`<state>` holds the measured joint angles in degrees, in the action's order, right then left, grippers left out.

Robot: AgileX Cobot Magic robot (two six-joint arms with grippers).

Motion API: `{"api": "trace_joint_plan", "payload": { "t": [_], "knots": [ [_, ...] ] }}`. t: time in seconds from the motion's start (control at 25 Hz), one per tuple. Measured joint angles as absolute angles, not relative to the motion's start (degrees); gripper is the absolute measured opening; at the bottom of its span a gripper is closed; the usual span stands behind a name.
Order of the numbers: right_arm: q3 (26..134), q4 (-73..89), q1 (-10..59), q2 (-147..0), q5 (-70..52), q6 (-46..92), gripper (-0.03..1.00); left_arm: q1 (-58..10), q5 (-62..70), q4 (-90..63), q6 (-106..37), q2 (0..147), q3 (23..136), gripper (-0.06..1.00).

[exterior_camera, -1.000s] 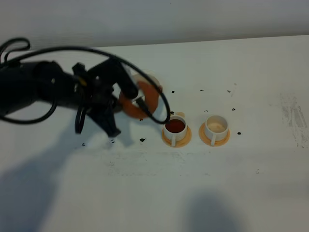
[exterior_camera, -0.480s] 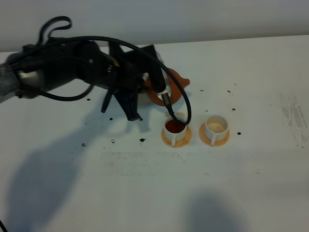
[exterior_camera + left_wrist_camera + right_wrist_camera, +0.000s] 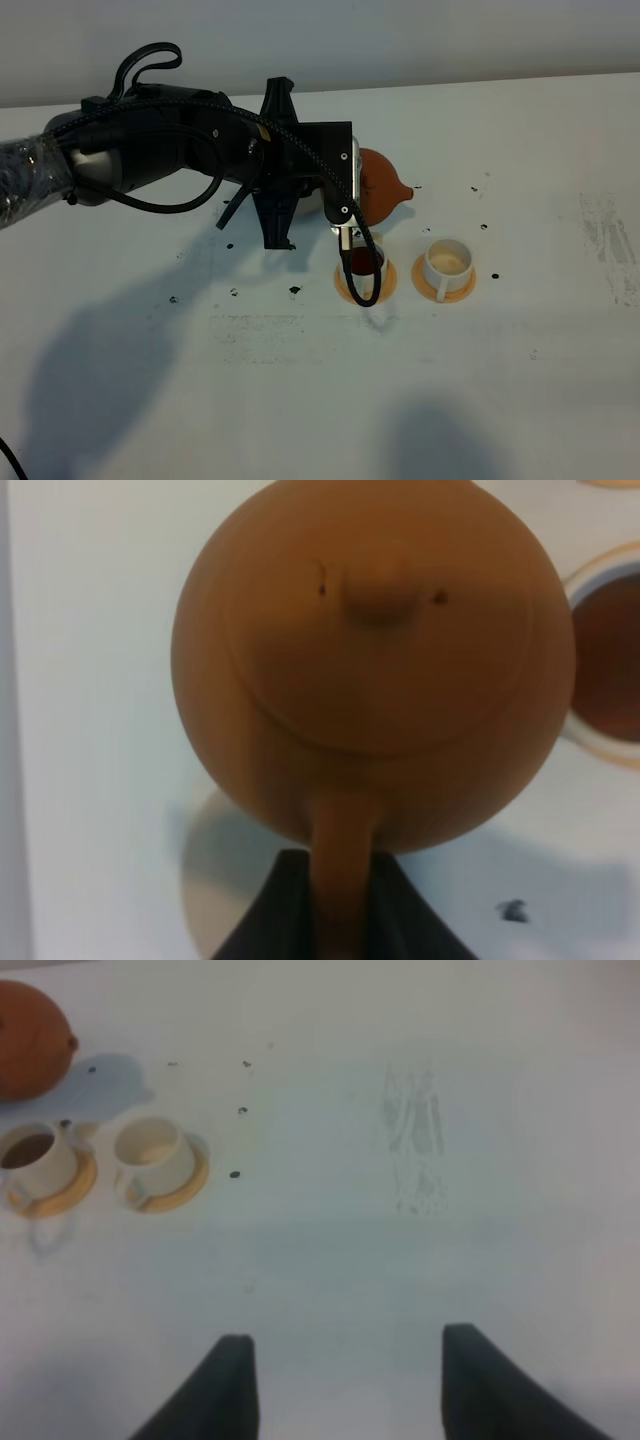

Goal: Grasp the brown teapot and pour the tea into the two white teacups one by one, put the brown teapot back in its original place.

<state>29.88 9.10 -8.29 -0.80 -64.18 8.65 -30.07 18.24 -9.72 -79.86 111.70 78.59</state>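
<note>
A: Quick, edges and free room?
B: The white table (image 3: pixel 520 380) ends at the wall just behind the left arm (image 3: pixel 150 150). The right half is bare except for black specks and a scuffed patch (image 3: pixel 605 245). There's wide free surface in front of the cups too.
A: Tight spots?
B: Middle only. The filled teacup (image 3: pixel 350 268) and the empty teacup (image 3: pixel 447 263) sit side by side, each on an orange saucer (image 3: pixel 455 292), close but apart. The arm's black cable (image 3: pixel 372 285) dangles across the filled one.
A: Left hand?
B: The left gripper (image 3: pixel 340 905) is clamped on the loop handle of the brown teapot (image 3: pixel 370 660), with dark fingers (image 3: pixel 265 920) on either side.
A: Where's the pot relative to it?
B: Straight out past the fingertips, lid knob facing the wrist camera. It's lifted, just behind the filled cup, spout pointing toward the empty cup's side. A pale round edge shows beneath it; can't tell if that's the cream saucer.
A: Right hand?
B: The right gripper (image 3: pixel 345 1380) has its jaws spread, holds nothing, and hangs above bare table well apart from the cups.
</note>
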Motion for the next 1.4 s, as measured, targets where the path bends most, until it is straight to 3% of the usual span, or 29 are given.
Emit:
{"api": "trace_joint_plan", "payload": {
  "t": [0.56, 1.4],
  "knots": [
    [29.88, 9.1, -8.29, -0.8, -64.18, 8.65, 0.42, -32.44, 15.81, -9.78, -82.39, 114.37, 82.26, 0.09],
    [29.88, 9.1, -8.29, -0.8, -64.18, 8.65, 0.42, -35.26, 15.93, -9.68, -97.36, 114.55, 82.5, 0.09]
  ]
}}
